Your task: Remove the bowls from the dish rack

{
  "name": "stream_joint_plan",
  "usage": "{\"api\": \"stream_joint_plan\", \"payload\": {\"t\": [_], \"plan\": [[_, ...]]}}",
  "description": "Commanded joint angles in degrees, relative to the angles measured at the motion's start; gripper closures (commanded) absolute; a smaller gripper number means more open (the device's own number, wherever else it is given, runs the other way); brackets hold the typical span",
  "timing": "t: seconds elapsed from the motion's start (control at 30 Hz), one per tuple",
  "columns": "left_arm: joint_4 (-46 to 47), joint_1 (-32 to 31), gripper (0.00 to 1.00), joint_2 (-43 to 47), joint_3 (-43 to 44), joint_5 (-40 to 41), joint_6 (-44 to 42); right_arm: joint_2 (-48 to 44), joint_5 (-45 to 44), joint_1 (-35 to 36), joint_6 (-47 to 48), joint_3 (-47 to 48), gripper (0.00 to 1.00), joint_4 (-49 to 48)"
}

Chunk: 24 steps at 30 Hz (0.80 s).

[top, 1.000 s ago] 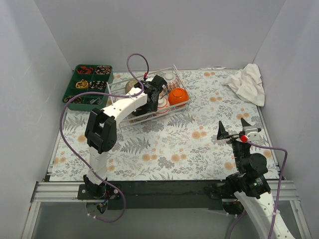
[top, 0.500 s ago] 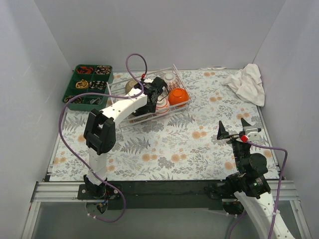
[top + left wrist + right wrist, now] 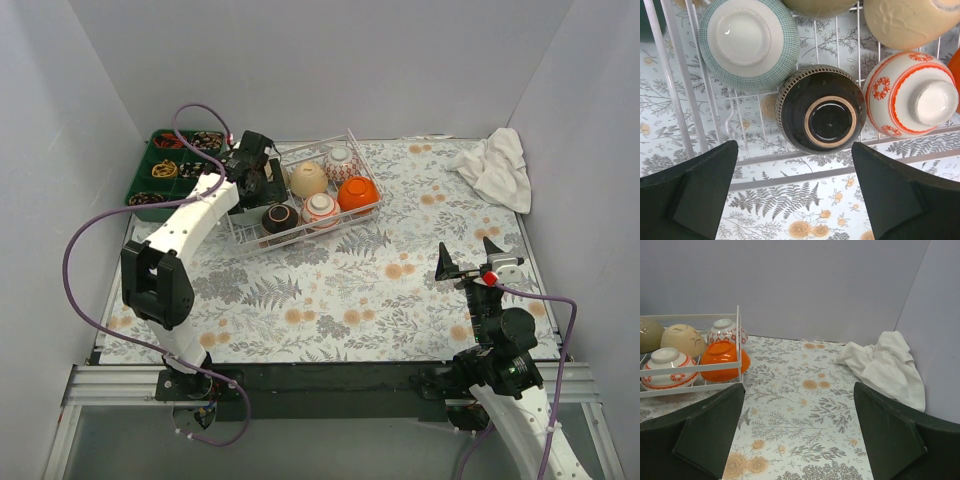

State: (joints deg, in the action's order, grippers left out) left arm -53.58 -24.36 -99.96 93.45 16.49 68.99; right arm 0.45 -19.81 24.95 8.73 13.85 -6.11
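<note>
The white wire dish rack [image 3: 366,168] stands at the back left of the table with bowls upside down in it: cream [image 3: 308,178], red-patterned white [image 3: 341,163], orange [image 3: 358,194], red-striped white [image 3: 321,208], dark brown [image 3: 279,218]. My left gripper [image 3: 257,182] hovers open and empty over the rack's left end. In its wrist view the dark brown bowl [image 3: 821,116] lies ahead between the jaws, with a pale green bowl [image 3: 749,42], the red-striped one [image 3: 910,100], the cream one [image 3: 910,20] and an olive-tan one [image 3: 820,6]. My right gripper [image 3: 478,262] is open and empty, at the near right.
A green compartment tray [image 3: 160,172] of small items sits left of the rack, partly under my left arm. A crumpled white cloth [image 3: 495,165] lies at the back right, also in the right wrist view [image 3: 885,365]. White walls enclose the table.
My left arm has swung from the middle of the rack to its left end, empty. The dark brown, cream and red-striped bowls now show. The right arm has not moved.
</note>
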Motion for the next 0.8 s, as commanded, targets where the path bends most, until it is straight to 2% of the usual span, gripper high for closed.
{"api": "stream_joint_plan", "payload": {"t": [0.0, 0.13, 0.47, 0.77], "plan": [[3.57, 2.38, 0.02, 1.26, -3.09, -11.48, 3.34, -11.79, -0.93, 0.45, -0.73, 1.1, 0.01, -1.36], [4.71, 3.09, 0.02, -0.05, -3.36, -14.12, 4.4, -11.87, -0.84, 0.45, -0.82, 1.1, 0.01, -1.45], [5.15, 3.97, 0.03, -3.39, -4.5, -10.08, 6.94, -11.79, -0.84, 0.63, -0.82, 1.18, 0.01, -1.36], [8.84, 5.02, 0.03, -0.33, -9.33, -9.02, 9.14, -11.79, -0.93, 0.89, -0.91, 1.27, 0.01, -1.19]]}}
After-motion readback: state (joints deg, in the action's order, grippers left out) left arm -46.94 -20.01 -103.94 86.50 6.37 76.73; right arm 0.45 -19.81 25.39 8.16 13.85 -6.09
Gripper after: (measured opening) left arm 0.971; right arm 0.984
